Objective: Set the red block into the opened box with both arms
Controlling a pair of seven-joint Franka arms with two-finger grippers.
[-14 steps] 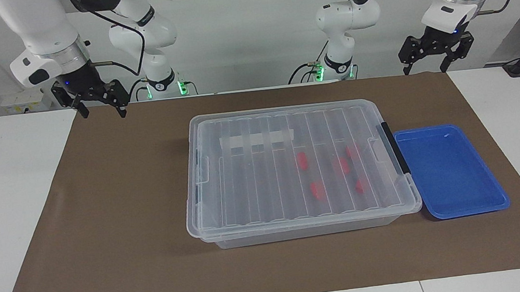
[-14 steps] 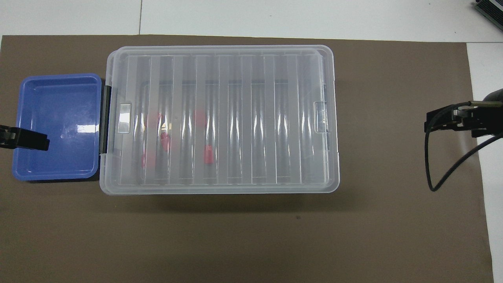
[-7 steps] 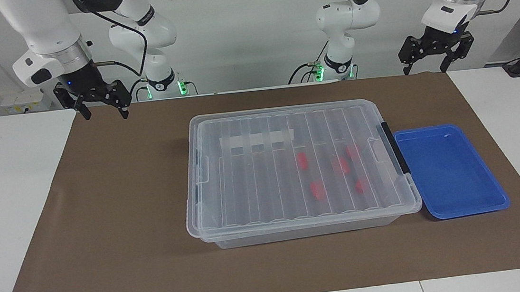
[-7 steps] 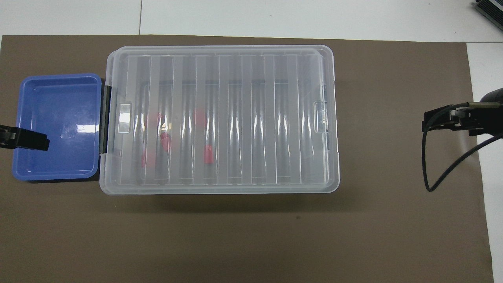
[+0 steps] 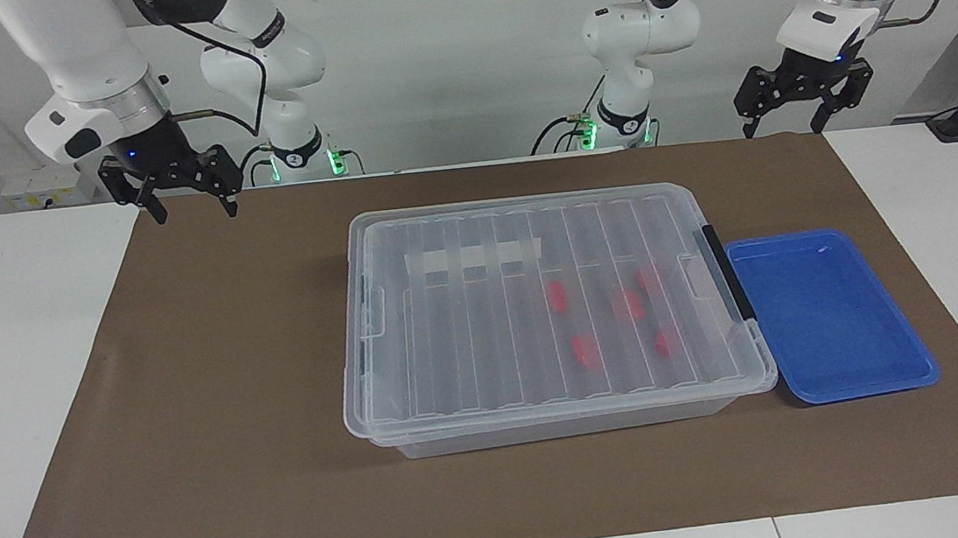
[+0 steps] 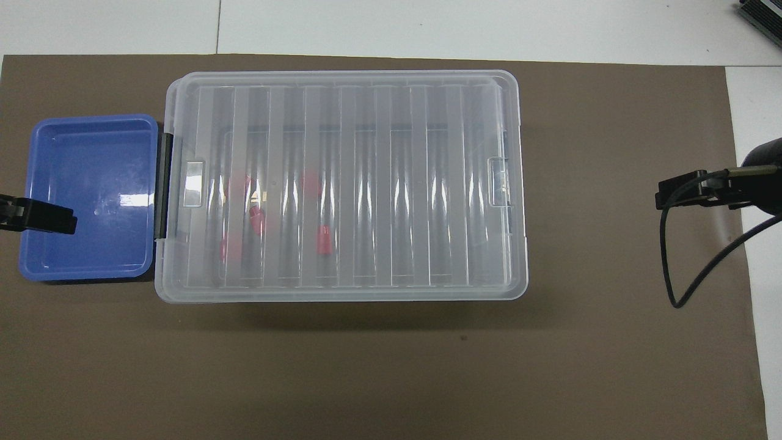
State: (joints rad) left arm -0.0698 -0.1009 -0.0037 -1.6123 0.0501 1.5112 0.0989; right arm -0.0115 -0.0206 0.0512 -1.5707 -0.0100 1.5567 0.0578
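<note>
We are seeing red blocks (image 5: 558, 296) lying inside the box (image 5: 545, 403), its lid sitting closed. The left gripper (image 5: 794, 123) and right gripper (image 5: 190, 207) are hanging raised, fingers apart, holding nothing.

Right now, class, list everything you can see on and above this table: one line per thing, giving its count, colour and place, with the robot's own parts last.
box: one, clear plastic, middle of the mat, ribbed lid on it.
latch: one, dark grey, on the box's end beside the tray.
red blocks: at least four seen through the lid, inside the box, toward the left arm's end; exact count unclear.
tray: one, blue, shallow, nothing in it, beside the box toward the left arm's end.
mat: one, brown, covering the white table.
left gripper: one, black, open, holding nothing, raised over the mat's end by the tray, waiting.
right gripper: one, black, open, holding nothing, raised over the mat's edge at its own end.
</note>
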